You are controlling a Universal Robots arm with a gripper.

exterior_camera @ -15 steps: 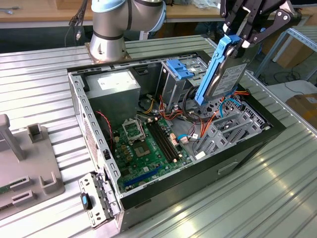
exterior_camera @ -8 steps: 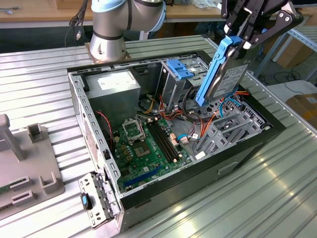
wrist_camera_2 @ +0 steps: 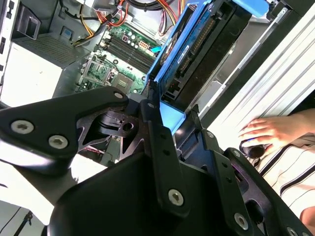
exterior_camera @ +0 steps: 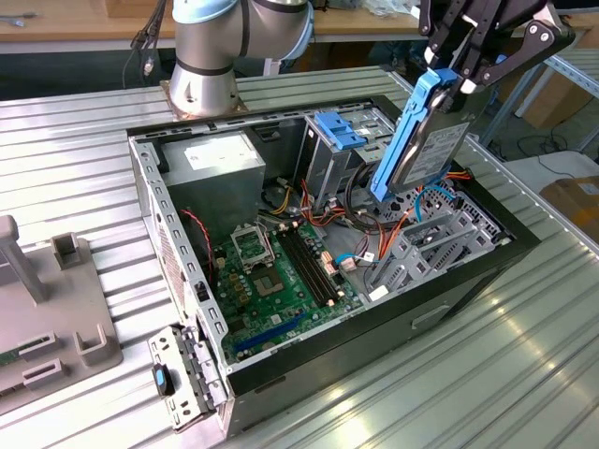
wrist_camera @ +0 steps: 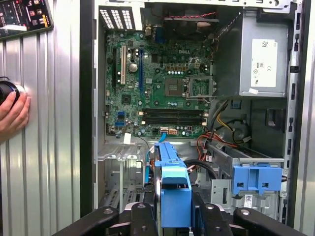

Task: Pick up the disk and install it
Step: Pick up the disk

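Observation:
The disk [exterior_camera: 423,140], a grey hard drive in a bright blue carrier frame, hangs on edge and tilted above the open computer case [exterior_camera: 187,281], over the grey drive cage [exterior_camera: 440,234] at the exterior view's right. My gripper [exterior_camera: 452,79] is shut on its upper end. In the second wrist view the black fingers [wrist_camera_2: 156,128] clamp the blue frame of the disk [wrist_camera_2: 197,49]. The first wrist view looks down along the disk's blue edge [wrist_camera: 174,189], held in my gripper [wrist_camera: 175,216], onto the motherboard [wrist_camera: 162,88].
A fixed blue bracket [exterior_camera: 339,129] [wrist_camera: 257,179] tops a metal cage inside the case. Orange and blue cables [exterior_camera: 426,201] run beneath the disk. A person's hand [wrist_camera_2: 268,130] [wrist_camera: 12,110] rests on a black knob beside the case. A grey fixture [exterior_camera: 47,299] stands at the exterior view's left.

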